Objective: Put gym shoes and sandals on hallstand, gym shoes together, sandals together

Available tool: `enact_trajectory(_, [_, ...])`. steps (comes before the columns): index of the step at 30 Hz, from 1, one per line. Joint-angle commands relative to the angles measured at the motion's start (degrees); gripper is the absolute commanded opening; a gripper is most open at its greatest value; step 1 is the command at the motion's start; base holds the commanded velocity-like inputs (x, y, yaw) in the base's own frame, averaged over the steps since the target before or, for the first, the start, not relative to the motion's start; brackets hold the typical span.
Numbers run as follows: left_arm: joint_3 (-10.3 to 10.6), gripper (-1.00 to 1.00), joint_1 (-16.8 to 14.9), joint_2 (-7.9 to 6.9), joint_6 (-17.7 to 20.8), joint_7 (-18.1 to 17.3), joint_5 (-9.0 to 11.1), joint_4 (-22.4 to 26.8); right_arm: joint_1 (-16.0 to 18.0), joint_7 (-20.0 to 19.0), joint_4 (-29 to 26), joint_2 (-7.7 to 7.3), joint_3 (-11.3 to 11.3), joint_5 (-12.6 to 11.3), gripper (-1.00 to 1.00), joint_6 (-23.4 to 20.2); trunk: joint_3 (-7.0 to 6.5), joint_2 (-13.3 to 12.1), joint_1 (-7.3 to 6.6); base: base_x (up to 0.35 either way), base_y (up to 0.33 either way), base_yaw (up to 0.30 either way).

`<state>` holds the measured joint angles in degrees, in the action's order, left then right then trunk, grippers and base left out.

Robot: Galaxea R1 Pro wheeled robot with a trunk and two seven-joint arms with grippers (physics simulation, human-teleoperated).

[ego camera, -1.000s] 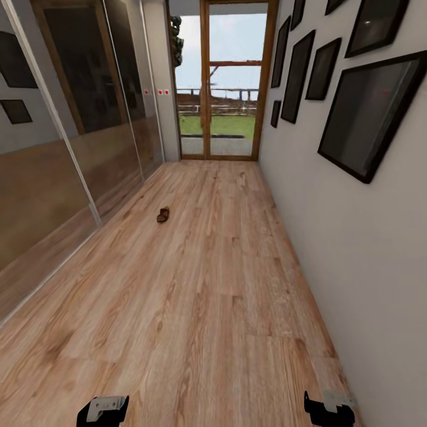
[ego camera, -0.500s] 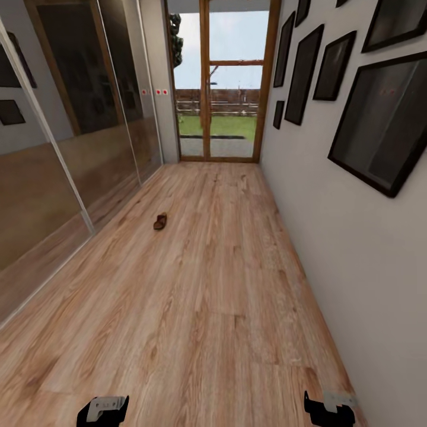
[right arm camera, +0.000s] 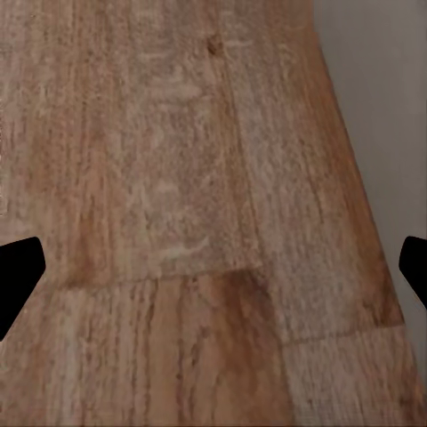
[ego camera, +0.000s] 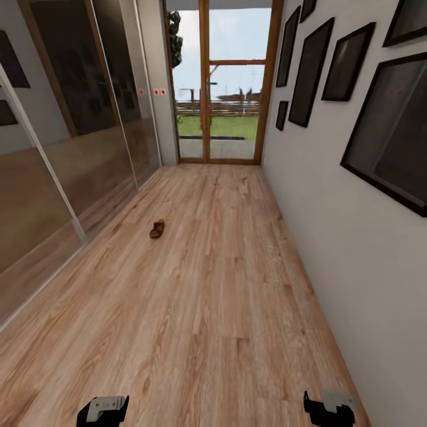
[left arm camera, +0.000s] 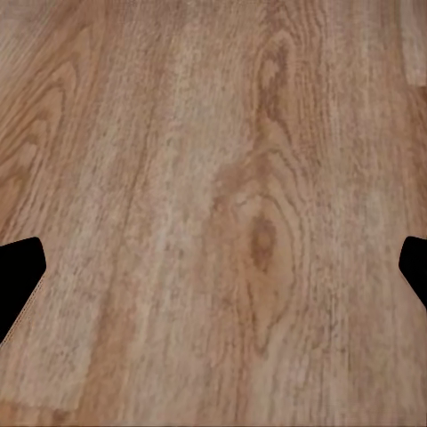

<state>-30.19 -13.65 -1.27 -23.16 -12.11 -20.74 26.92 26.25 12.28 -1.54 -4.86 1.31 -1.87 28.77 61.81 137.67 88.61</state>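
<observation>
Head view: the camera has rolled forward, and the dark brown leather sandal point(ego camera: 157, 229) sits lower in frame than before, lengthwise down the light wood-plank corridor floor point(ego camera: 213, 308), near the mirrored wardrobe doors point(ego camera: 71, 136). Left gripper point(ego camera: 102, 410) and right gripper point(ego camera: 328, 408) hang low.

Wrist views: both grippers' jaws spread wide, empty, over planks.

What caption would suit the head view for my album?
A lone brown sandal lies on the wood corridor floor, glass door beyond.
</observation>
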Motion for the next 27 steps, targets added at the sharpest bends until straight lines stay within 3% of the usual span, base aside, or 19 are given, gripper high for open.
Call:
enact_trajectory(1, [-0.49, 1.0, -0.06, 0.04, -0.22, -0.46, -0.35, -0.02, 0.03, -0.07, 0.05, -0.01, 0.09, -0.2, 1.0, 0.23, 0.05, 0.02, 0.02, 0.339, 0.0, 0.0])
enact_trajectory(27, [-0.49, 1.0, -0.06, 0.04, -0.22, -0.46, -0.35, -0.02, 0.03, -0.07, 0.05, 0.03, 0.09, -0.25, 1.0, 0.23, 0.05, 0.02, 0.02, 0.339, 0.0, 0.0])
